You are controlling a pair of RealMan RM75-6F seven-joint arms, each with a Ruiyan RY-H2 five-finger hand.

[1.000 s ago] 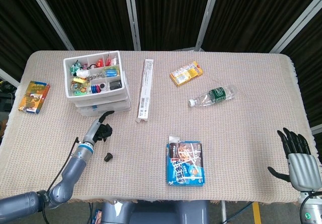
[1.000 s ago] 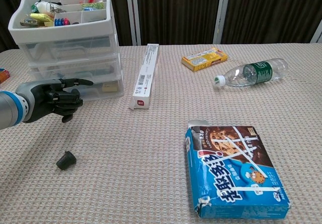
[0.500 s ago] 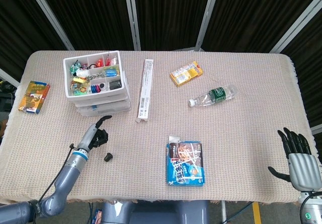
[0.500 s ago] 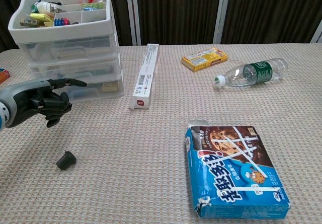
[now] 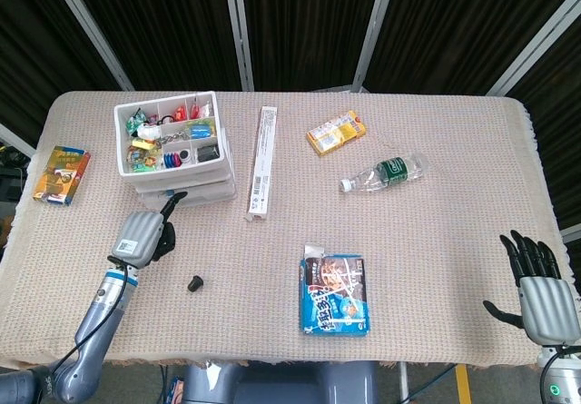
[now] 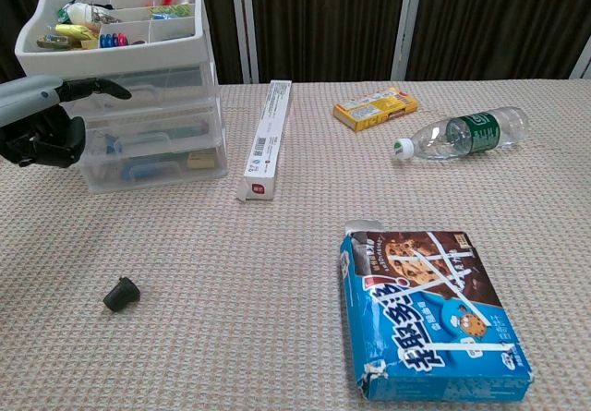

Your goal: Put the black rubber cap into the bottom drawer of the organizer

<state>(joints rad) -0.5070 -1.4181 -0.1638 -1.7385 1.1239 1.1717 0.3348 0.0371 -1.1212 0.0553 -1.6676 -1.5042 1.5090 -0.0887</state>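
Note:
The black rubber cap [image 5: 194, 283] [image 6: 121, 294] lies alone on the woven cloth, in front of the white organizer [image 5: 172, 152] [image 6: 138, 69]. The organizer has an open tray of small items on top and clear drawers below; the bottom drawer [image 6: 152, 164] looks shut or nearly so. My left hand [image 5: 145, 231] [image 6: 42, 125] hovers raised at the organizer's front left, one finger pointing out and the others curled in, holding nothing, well away from the cap. My right hand [image 5: 543, 288] stays at the table's front right with fingers spread, seen only in the head view.
A long white box [image 5: 259, 162] [image 6: 265, 139] lies right of the organizer. A blue cookie box [image 5: 335, 293] [image 6: 429, 314] sits at front centre. A yellow snack box [image 5: 336, 132], a water bottle [image 5: 386, 172] and a small colourful box [image 5: 62, 173] at the left edge also lie here.
My left hand has risen and drawn back to the left, from in front of the organizer's bottom drawer to the height of the organizer's upper drawers. The cap and my right hand have not moved.

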